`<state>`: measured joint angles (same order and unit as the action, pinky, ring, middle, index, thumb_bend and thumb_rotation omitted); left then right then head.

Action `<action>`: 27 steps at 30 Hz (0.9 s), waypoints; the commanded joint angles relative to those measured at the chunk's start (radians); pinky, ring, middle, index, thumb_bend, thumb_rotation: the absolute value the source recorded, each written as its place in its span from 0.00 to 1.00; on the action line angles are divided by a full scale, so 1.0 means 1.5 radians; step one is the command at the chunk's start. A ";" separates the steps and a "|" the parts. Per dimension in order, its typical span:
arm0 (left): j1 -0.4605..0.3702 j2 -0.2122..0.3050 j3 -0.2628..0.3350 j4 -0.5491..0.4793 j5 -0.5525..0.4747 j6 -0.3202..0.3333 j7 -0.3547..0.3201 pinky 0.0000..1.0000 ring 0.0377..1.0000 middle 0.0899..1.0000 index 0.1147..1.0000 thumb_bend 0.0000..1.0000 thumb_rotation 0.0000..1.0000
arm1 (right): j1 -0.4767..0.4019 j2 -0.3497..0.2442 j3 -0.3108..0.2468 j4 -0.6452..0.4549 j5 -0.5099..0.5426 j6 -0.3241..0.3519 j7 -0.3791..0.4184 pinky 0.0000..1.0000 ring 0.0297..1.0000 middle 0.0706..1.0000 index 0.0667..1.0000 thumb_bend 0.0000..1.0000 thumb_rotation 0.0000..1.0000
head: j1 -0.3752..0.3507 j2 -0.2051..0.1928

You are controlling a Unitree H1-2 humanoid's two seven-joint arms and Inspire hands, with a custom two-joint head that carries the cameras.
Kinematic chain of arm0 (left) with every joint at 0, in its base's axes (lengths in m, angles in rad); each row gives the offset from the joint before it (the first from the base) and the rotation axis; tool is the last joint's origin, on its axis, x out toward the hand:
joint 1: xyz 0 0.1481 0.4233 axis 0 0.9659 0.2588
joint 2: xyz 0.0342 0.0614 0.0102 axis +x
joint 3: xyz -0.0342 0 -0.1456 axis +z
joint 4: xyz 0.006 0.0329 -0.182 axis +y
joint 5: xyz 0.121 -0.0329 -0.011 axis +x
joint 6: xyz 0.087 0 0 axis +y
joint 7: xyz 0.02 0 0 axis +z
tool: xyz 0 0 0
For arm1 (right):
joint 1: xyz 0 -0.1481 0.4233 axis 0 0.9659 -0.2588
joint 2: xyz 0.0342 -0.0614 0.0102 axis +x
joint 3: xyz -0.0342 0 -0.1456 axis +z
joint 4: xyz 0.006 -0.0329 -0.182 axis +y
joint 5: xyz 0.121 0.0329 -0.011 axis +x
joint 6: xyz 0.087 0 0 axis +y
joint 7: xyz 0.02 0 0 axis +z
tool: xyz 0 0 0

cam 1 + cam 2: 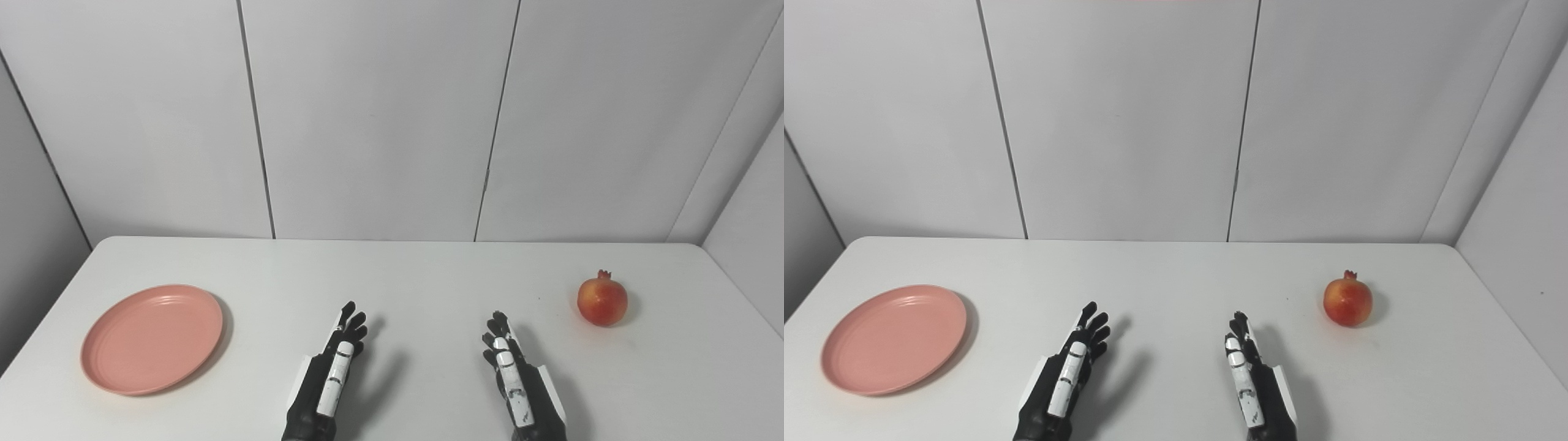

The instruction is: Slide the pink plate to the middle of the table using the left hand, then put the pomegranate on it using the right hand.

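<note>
Nothing of the task is done yet: the round, shallow pink plastic plate lies flat near the left edge of the white table, well apart from its middle, and the red-orange pomegranate with its small crown upward stands on the right side, well apart from the plate. The left robot hand, black with a white thumb, hovers low over the near middle of the table with fingers stretched forward and apart, grasping nothing; the plate is off to its left, not touching it. The right robot hand holds the same released pose beside it, also empty, with the pomegranate farther away and to its right. The step in hand appears to be the first one, the slide of the plate. That would call for the left robot hand to travel leftward to the plate, set its fingers on the near rim or on the flat inside, press lightly and draw the plate rightward to the table's middle, while the right robot hand waits for the fruit.
</note>
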<state>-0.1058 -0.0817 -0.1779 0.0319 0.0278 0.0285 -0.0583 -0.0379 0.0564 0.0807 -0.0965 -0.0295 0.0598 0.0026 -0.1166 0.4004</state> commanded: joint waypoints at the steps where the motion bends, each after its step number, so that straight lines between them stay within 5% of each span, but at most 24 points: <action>1: -0.010 -0.004 -0.007 0.005 0.005 0.026 -0.008 0.96 0.95 0.96 0.97 0.38 1.00 | -0.013 0.003 0.001 -0.021 -0.002 -0.009 0.000 0.97 0.97 0.98 0.99 0.27 1.00 | 0.001 0.000; 9: -0.008 -0.005 -0.011 0.000 0.008 0.029 -0.009 0.97 0.95 0.96 0.97 0.39 1.00 | -0.012 0.002 -0.002 -0.026 0.005 -0.009 0.003 0.97 0.97 0.98 0.99 0.27 1.00 | 0.030 0.001; 19: -0.011 -0.029 -0.032 0.011 0.042 0.034 0.010 0.93 0.95 0.95 0.96 0.40 1.00 | -0.007 -0.026 -0.022 -0.038 0.043 -0.011 0.023 1.00 0.98 0.99 1.00 0.26 1.00 | 0.165 -0.004; 27: -0.013 -0.050 -0.046 0.016 0.067 0.043 0.028 0.92 0.95 0.96 0.97 0.38 1.00 | -0.006 -0.053 -0.026 -0.044 0.058 -0.002 0.039 1.00 0.99 0.99 1.00 0.25 1.00 | 0.199 -0.006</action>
<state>-0.1097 -0.1254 -0.2093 0.0351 0.1215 0.0543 0.0082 -0.0332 -0.0164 0.0421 -0.1222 0.0512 0.0616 0.0420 0.1810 0.3896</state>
